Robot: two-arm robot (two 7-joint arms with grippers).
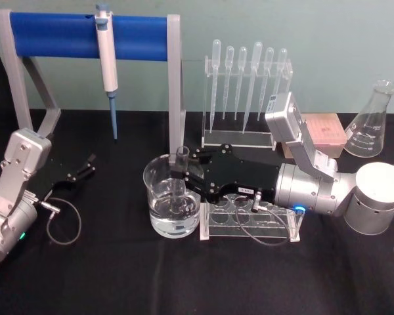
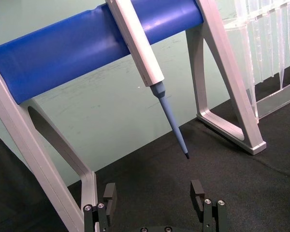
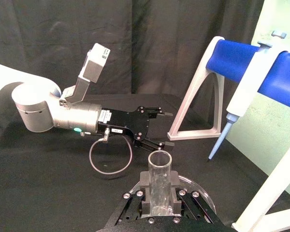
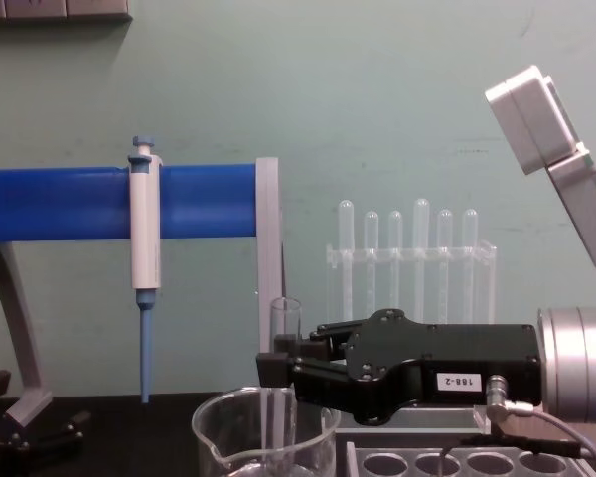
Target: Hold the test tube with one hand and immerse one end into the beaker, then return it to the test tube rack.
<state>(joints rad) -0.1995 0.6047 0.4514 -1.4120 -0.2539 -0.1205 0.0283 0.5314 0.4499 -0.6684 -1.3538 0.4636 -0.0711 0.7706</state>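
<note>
The right gripper [image 1: 182, 176] reaches across from the robot's right, above the clear test tube rack [image 1: 249, 222]. Its fingers are closed on the test tube [image 1: 182, 156], one pad on each side of the glass just below the flared rim. The tube stands upright. Its open top rises above the fingers [image 4: 278, 370], and its lower part goes down inside the beaker [image 1: 155, 195], near the middle. From the chest view the tube [image 4: 285, 316] passes below the beaker's rim [image 4: 219, 417]. The head view shows it reaching about to the water [image 1: 174, 222], though whether the tip is under the surface cannot be told. The beaker stands on the black table [image 1: 118, 275], touching or just beside the left end of the rack.

The left gripper [image 1: 88, 165] rests low on the robot's left, well apart from the beaker. Its fingers [image 2: 109, 194] are spread wide and hold nothing, as the right wrist view also shows [image 3: 168, 129].

Behind, a blue-tipped white pipettor [image 1: 106, 59] hangs from a blue-barred stand [image 1: 52, 36]. A clear stand of plastic pipettes [image 1: 246, 85] is behind the rack, and an Erlenmeyer flask [image 1: 371, 125] is at the far right.
</note>
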